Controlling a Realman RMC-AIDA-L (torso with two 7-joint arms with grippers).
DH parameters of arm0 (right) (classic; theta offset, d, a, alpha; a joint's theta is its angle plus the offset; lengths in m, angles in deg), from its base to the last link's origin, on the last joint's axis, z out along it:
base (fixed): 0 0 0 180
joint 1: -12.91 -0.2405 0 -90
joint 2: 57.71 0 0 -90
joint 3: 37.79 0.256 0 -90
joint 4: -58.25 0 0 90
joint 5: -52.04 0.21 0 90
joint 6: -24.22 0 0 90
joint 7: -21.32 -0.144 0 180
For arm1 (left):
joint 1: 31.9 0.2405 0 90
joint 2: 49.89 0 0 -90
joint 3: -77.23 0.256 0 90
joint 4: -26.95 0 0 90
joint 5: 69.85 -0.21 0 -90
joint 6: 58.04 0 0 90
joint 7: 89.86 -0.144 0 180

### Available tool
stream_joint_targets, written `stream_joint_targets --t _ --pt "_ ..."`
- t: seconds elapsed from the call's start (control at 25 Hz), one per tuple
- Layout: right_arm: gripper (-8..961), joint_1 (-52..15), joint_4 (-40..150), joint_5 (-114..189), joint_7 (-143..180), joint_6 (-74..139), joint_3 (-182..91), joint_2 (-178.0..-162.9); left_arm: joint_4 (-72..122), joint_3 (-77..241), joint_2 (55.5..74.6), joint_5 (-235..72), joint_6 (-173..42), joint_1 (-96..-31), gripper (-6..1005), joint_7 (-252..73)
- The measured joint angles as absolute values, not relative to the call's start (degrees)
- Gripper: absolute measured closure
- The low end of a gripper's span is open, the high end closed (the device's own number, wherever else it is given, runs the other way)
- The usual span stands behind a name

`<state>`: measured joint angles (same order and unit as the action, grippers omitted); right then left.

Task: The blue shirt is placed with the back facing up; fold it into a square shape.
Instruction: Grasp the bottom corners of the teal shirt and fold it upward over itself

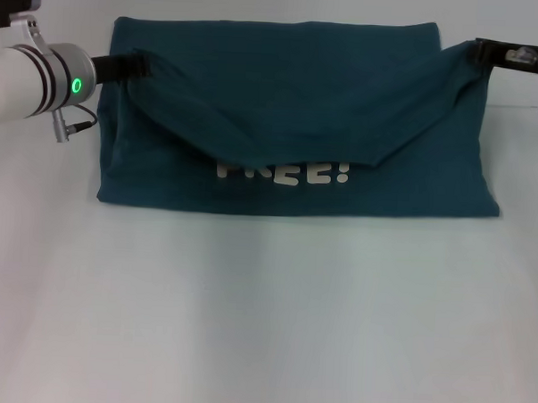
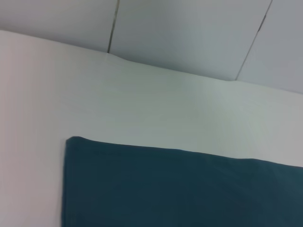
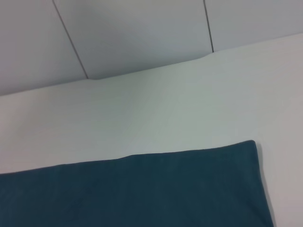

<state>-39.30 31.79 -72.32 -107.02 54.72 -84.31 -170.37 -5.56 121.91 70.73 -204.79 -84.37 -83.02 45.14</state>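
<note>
The left claw [image 1: 136,66] is clenched on the left edge of the blue shirt [image 1: 291,104], holding a pinch of cloth lifted off the worktop [image 1: 263,326]. The right claw [image 1: 484,52] is clenched on the shirt's right edge in the same way, a little farther back. Between the two, the raised layer sags in a broad curve, its lowest point hanging over the middle of the garment.

There is one shirt and two claws, one at each side. The shirt lies across the far half of the white worktop, partly folded, its far edge straight and its near edge forming a wide band on the surface. Both wrist views show a flat corner of the dark teal cloth against the white surface, with grey wall panels [image 2: 189,33] beyond.

White block lettering [image 1: 284,173] shows on the lower layer just under the sagging fold. Only its lower part is visible; it seems to read "FREE!", though the tops of the letters are hidden.
</note>
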Motion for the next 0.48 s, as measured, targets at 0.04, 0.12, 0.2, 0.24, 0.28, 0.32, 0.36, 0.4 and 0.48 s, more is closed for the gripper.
stream_joint_targets --t 0.04,0.12,0.2,0.24,0.28,0.32,0.36,0.4,0.48 --pt "887 -39.78 32.33 -72.33 -107.0 53.75 -85.22 -170.34 -5.03 122.31 70.75 -204.8 -83.22 -83.2 978 45.14" --pt "886 -40.67 33.32 -72.33 -106.78 52.22 -86.82 -170.35 -4.56 122.77 70.94 -204.82 -82.07 -83.32 978 45.14" --pt "885 -41.22 33.76 -72.33 -106.52 51.44 -87.63 -170.44 -4.25 123.17 71.06 -204.83 -81.11 -83.35 978 45.14" --pt "885 -41.49 33.87 -72.33 -106.42 51.08 -87.93 -170.51 -4.11 123.41 71.11 -204.84 -80.58 -83.38 978 45.14" --pt "884 -41.71 33.9 -72.33 -106.4 50.94 -88.15 -170.54 -4.04 123.52 71.2 -204.84 -80.18 -83.39 977 45.14" --pt "884 -41.86 33.91 -72.33 -106.4 50.84 -88.27 -170.54 -3.99 123.61 71.31 -204.85 -79.86 -83.41 977 45.14" --pt "883 -42.05 33.91 -72.33 -106.4 50.78 -88.42 -170.53 -3.99 123.69 71.47 -204.85 -79.53 -83.41 977 45.14" --pt "883 -42.23 33.91 -72.32 -106.39 50.76 -88.55 -170.49 -3.99 123.7 71.58 -204.85 -79.4 -83.41 976 45.14" --pt "882 -42.43 33.91 -72.32 -106.4 50.9 -88.94 -170.41 -3.99 123.8 71.71 -204.86 -79.28 -83.41 969 44.99"
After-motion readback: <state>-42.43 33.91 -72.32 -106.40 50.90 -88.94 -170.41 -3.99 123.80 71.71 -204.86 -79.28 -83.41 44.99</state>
